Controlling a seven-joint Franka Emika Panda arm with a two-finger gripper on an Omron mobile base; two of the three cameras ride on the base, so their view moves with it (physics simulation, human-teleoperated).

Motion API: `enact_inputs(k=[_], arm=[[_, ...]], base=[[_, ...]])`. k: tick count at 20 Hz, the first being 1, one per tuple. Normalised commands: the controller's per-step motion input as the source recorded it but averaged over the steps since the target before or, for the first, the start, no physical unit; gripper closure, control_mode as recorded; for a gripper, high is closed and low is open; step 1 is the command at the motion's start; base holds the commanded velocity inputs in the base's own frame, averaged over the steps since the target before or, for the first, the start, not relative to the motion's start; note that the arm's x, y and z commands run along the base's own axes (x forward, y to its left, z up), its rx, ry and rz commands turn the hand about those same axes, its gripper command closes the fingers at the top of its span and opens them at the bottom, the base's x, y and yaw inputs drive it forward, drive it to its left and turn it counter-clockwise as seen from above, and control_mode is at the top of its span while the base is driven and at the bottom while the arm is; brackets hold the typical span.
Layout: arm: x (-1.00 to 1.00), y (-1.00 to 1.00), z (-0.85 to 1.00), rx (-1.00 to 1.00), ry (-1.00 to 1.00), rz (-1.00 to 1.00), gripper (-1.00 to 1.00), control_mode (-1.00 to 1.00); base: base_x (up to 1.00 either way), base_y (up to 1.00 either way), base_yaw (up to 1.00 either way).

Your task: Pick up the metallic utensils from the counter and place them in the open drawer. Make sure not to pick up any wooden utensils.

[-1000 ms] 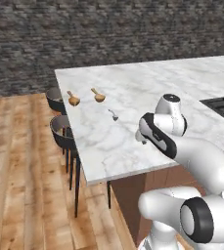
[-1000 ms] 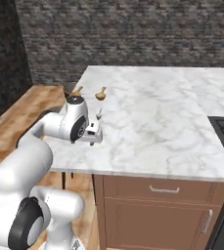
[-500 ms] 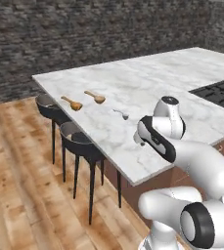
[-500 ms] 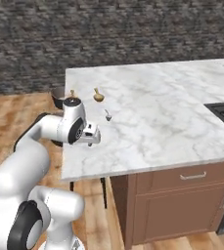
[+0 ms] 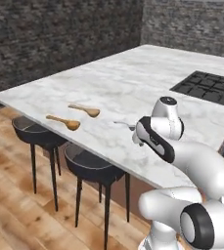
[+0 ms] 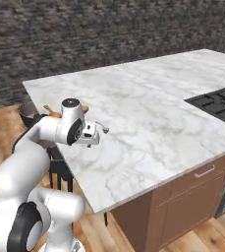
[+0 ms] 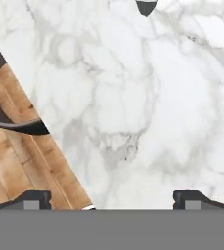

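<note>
Metallic utensil [image 5: 124,124]: one slim silver piece is seen lying flat on the counter [image 5: 133,83], near the edge above the stools, just beside the gripper [image 7: 111,200]. A second metallic piece is not made out.

Wooden utensils [image 5: 73,117]: two tan spoons are laid close together on the same slab, a little apart from the silver piece, toward the corner.

Gripper: fingers [image 7: 33,199] are held wide apart, with nothing between them; bare marble and the counter edge are looked down upon in the hand view.

Stools [image 5: 91,166]: two dark seats are set below the counter edge.

Open drawer: not identified among the closed reddish fronts [image 6: 182,206].

Risks, as judged: the thin utensil may be pushed off the edge onto a stool if approached askew; a wooden spoon may be taken by mistake, given the closeness; a flat, slim piece may be slipped over by wide fingers.
</note>
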Motion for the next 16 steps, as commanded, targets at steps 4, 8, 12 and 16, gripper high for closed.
enact_inputs(k=[4, 8, 12, 16], arm=[[0.00, 0.00, 0.00, 0.00, 0.00, 0.00, -1.00, 1.00], [0.00, 0.00, 0.00, 0.00, 0.00, 0.00, -1.00, 1.00], [0.00, 0.00, 0.00, 0.00, 0.00, 0.00, -1.00, 1.00], [0.00, 0.00, 0.00, 0.00, 0.00, 0.00, -1.00, 1.00]], base=[[0.31, 1.00, -0.56], [0.47, 1.00, -0.57], [0.46, 1.00, -0.54], [0.91, 0.56, -0.23]])
